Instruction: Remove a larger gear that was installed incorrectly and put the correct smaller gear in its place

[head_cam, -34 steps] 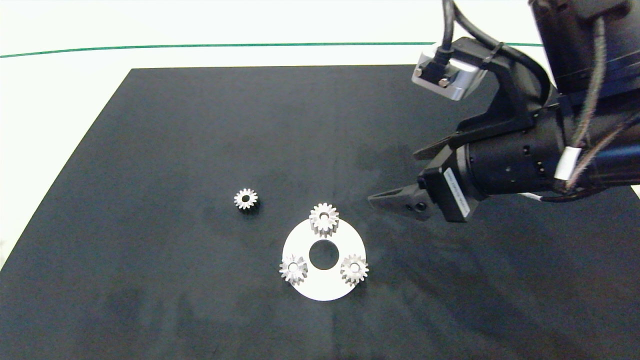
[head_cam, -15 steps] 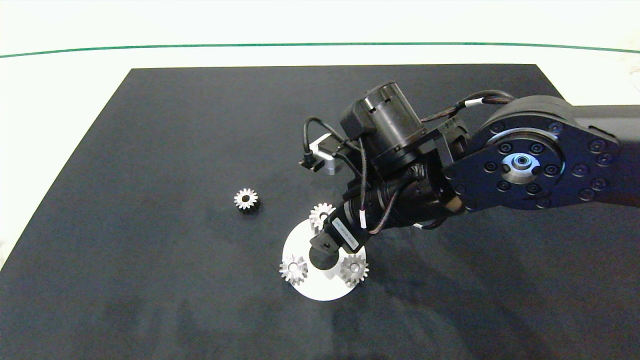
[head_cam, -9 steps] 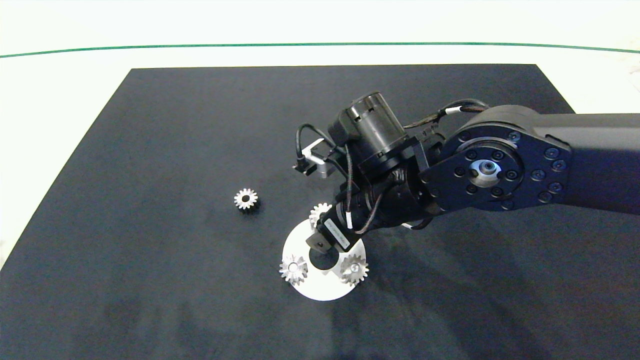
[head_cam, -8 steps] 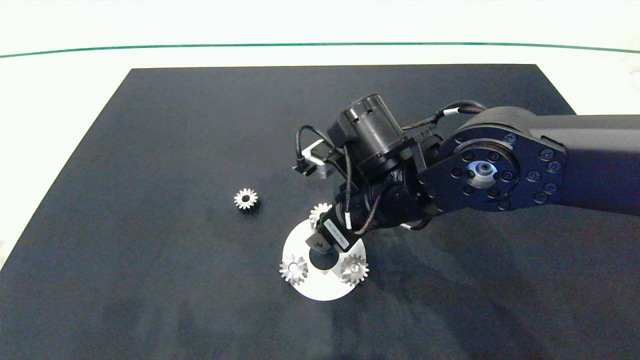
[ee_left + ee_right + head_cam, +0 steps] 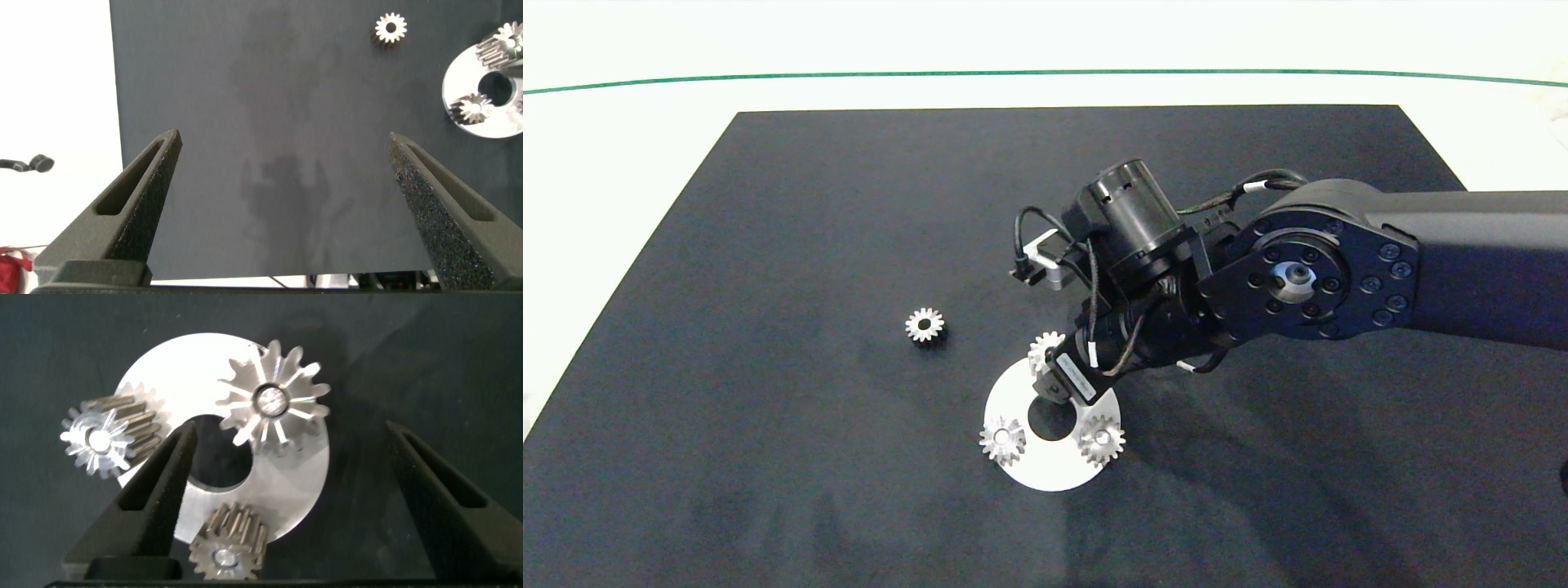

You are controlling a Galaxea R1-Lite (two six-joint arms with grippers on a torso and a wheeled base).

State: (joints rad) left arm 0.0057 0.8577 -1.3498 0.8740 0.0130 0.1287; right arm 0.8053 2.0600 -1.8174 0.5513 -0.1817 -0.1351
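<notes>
Since half a second ago the right arm has drawn slightly back toward the tabletop's right edge and sunk lower, so more of the disc's centre hole shows in the head view. The right tool (image 5: 282, 502) hangs over the round disc (image 5: 1045, 474) with its fingers spread wide, one on each side of the larger gear (image 5: 274, 395), touching nothing. That gear sits on the disc's far post; in the head view the wrist covers most of it, leaving only a few teeth (image 5: 1041, 349). Two like gears stand on the other posts. The smaller gear (image 5: 925, 324) lies alone on the dark matte mat (image 5: 809, 204), toward the left edge from the disc. The gears are bright metal with pointed teeth; the disc is flat and pale. The left tool (image 5: 282, 204) is spread too, above bare mat near the left edge.
</notes>
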